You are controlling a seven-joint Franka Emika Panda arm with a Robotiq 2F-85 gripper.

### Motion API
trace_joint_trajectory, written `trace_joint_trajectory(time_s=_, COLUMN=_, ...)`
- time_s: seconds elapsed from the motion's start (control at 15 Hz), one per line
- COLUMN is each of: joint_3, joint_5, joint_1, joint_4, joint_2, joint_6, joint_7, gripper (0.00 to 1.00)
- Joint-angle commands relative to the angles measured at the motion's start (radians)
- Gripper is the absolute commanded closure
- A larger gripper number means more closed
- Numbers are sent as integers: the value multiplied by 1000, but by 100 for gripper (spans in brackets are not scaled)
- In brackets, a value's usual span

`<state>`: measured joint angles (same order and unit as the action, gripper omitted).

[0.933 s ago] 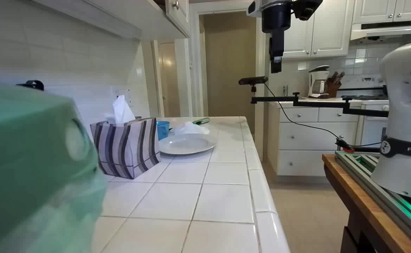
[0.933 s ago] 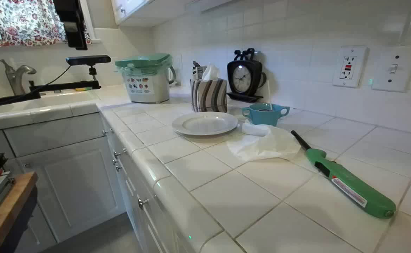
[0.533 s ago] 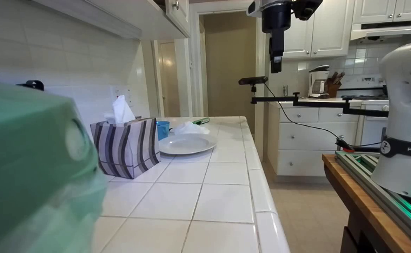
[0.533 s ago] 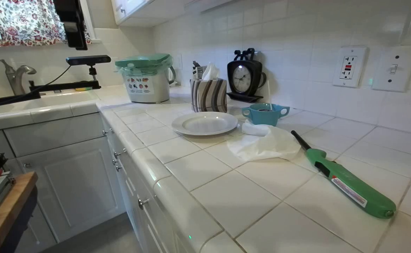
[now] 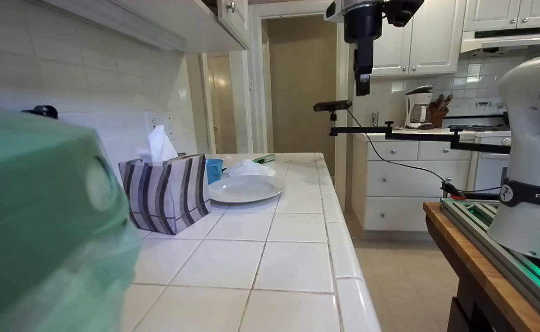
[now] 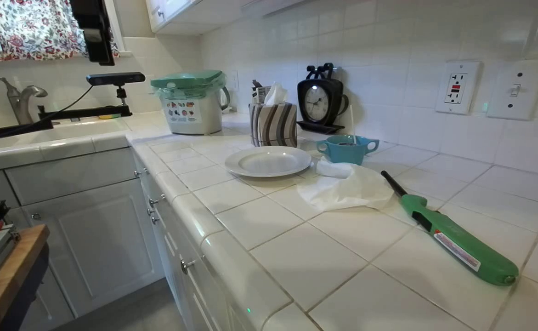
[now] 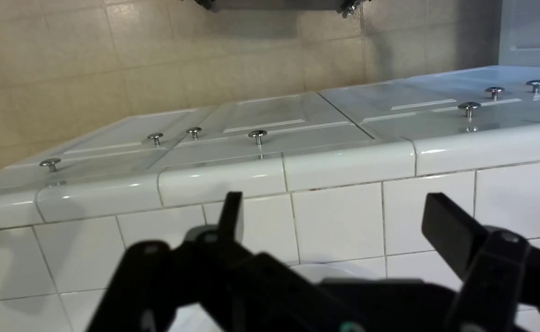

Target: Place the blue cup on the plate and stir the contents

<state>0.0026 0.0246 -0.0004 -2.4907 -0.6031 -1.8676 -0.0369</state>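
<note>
In an exterior view, a round white plate lies left of a squat blue cup and before a striped tissue box.

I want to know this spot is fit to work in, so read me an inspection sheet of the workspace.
Surface: white tiled counter with rounded edge tiles.
Job's things: blue cup on the counter, near the plate, not on it; thin white stick poking up from the cup, contents unclear.
Clutter: crumpled white paper near the cup, green lighter, striped tissue box, black clock.
Gripper: open, holding nothing, raised above the counter.
Cables: black cable from the camera on its bracket toward the arm's base.
Surroundings: green-lidded bin, sink faucet, wall outlet.
</note>
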Motion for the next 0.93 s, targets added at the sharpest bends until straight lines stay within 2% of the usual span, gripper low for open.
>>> trace_joint_trajectory(time_s=0.0, joint_3=2, joint_5=-1, joint_1=-3, joint_4=2, joint_2=0, joint_6=2, joint_7=2, gripper=0)
trace_joint_trajectory(time_s=0.47, joint_3=2, joint_5=-1, joint_1=-3, joint_4=2, joint_2=0, joint_6=2, joint_7=2, gripper=0)
trace_joint_trajectory(time_s=0.87, joint_3=9, joint_5=-35, joint_1=3, joint_4=-1, joint_2=105, joint_6=-158, joint_7=-32, gripper=0)
